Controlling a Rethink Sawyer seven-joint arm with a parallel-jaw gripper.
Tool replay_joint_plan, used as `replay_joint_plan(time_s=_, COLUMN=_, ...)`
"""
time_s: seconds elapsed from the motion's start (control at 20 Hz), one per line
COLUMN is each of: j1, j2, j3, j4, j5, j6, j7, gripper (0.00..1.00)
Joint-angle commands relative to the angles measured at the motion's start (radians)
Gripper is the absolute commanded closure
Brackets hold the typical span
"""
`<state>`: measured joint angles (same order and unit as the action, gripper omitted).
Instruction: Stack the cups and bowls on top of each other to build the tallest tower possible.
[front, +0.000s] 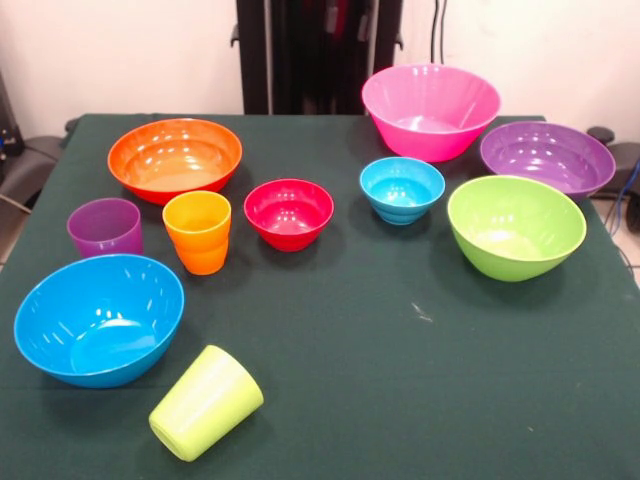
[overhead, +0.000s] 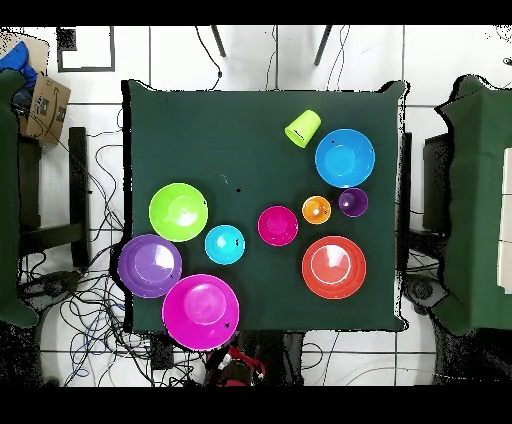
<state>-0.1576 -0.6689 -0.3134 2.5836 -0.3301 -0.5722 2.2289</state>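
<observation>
Nothing stacked yet: every piece sits apart on my green desk (front: 400, 380).
Big glossy pink plastic bowl (front: 431, 110) at one o'clock, lime green plastic tumbler (front: 206, 402) toppled at seven; my pincer is out of sight, state unknown.

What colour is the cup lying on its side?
Lime green; the tipped cup shows best in the front view, beside the big blue bowl.

— How are the surfaces seen?
— The bowls, such as the pink bowl (front: 431, 110) and blue bowl (front: 98, 318), are seen as glossy plastic, with highlights reflected.
— And the rest?
— The purple cup (front: 104, 227) is seen as translucent, the orange cup (front: 197, 231) as ridged; the table (front: 400, 380) is covered in matt green cloth.
</observation>
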Motion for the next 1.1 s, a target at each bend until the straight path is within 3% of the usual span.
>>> replay_joint_plan(time_s=0.05, j1=0.015, j2=-0.014, j3=0.113, j4=-0.038, j5=0.034, j6=0.051, j7=0.170, gripper=0.00)
replay_joint_plan(time_s=0.25, j1=-0.029, j2=-0.151, j3=0.187, j4=-0.036, j5=0.027, j6=0.225, j7=0.118, gripper=0.00)
replay_joint_plan(time_s=0.55, j1=-0.061, j2=-0.194, j3=0.266, j4=-0.060, j5=0.003, j6=0.299, j7=0.096, gripper=0.00)
replay_joint_plan(time_s=0.75, j1=-0.066, j2=-0.192, j3=0.287, j4=-0.059, j5=-0.003, j6=0.299, j7=0.107, gripper=0.00)
replay_joint_plan(time_s=1.1, j1=-0.064, j2=-0.269, j3=0.334, j4=-0.061, j5=0.038, j6=0.379, j7=0.110, gripper=0.00)
